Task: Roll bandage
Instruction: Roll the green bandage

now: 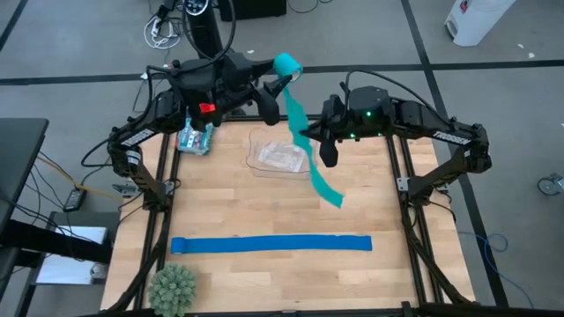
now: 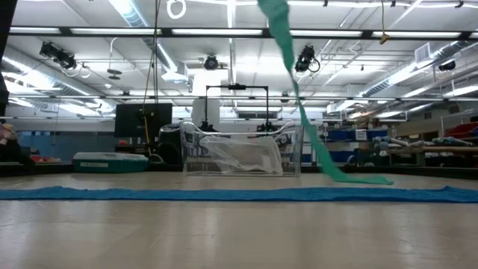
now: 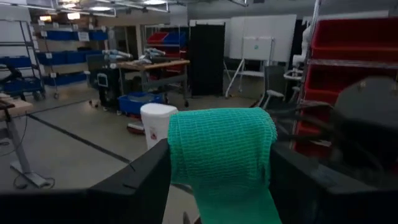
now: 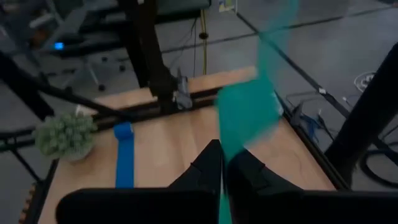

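Note:
The teal bandage is partly wound into a roll [image 1: 286, 64], held high over the table's far edge by my left gripper [image 1: 280, 74]. Its free strip [image 1: 298, 110] runs down from the roll to my right gripper [image 1: 307, 135], which is shut on it. The tail [image 1: 324, 180] continues toward the table, and in the low view its end [image 2: 358, 179] rests on the wood. A royal-blue strip [image 1: 269, 244] lies flat along the near part of the table. My left gripper holds the roll [image 3: 221, 149] between its two fingers [image 3: 140, 177], one at each end of the roll, coming in level. The roll is lifted clear, and the strip leaves it downward [image 3: 239, 208]. My right gripper pinches the strip partway along [image 4: 229, 152] between its shut fingertips, slanting down from the table's right side. The fingers lie across the strip, and the tail hangs below them.
A clear plastic container [image 1: 280, 157] stands at the far middle of the table, under the strip. A teal packet [image 1: 196, 139] lies at the far left. A spiky green ball [image 1: 172, 286] sits at the near left corner.

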`<state>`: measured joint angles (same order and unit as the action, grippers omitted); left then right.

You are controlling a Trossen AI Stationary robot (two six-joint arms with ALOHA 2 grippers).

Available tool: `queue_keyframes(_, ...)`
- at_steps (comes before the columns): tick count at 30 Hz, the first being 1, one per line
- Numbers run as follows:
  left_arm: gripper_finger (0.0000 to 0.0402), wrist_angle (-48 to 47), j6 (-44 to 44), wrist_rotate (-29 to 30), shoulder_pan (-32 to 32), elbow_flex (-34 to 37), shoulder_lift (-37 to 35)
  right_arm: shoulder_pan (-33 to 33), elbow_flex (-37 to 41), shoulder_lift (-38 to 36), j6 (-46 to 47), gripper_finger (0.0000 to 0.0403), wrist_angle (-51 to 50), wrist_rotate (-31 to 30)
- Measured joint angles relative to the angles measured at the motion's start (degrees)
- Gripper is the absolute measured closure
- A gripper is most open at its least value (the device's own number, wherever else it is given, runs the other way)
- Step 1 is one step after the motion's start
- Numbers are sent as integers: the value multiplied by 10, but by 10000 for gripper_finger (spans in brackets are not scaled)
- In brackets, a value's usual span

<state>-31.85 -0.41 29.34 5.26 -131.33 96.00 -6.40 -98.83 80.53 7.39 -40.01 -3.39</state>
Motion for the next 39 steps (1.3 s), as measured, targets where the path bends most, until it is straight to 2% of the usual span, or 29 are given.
queue_keyframes(9,167,-49,-43,8,0,0,0,-21,-3,-2,36,310,-36,-9)
queue_keyframes(14,167,-99,-76,8,0,0,-1,-26,-3,-11,41,281,6,-31)
queue_keyframes(21,167,-149,-122,7,0,0,-1,-26,-4,-14,16,278,139,-43)
queue_keyframes(39,167,-143,-135,-7,0,0,0,-31,-4,-9,15,275,170,-62)
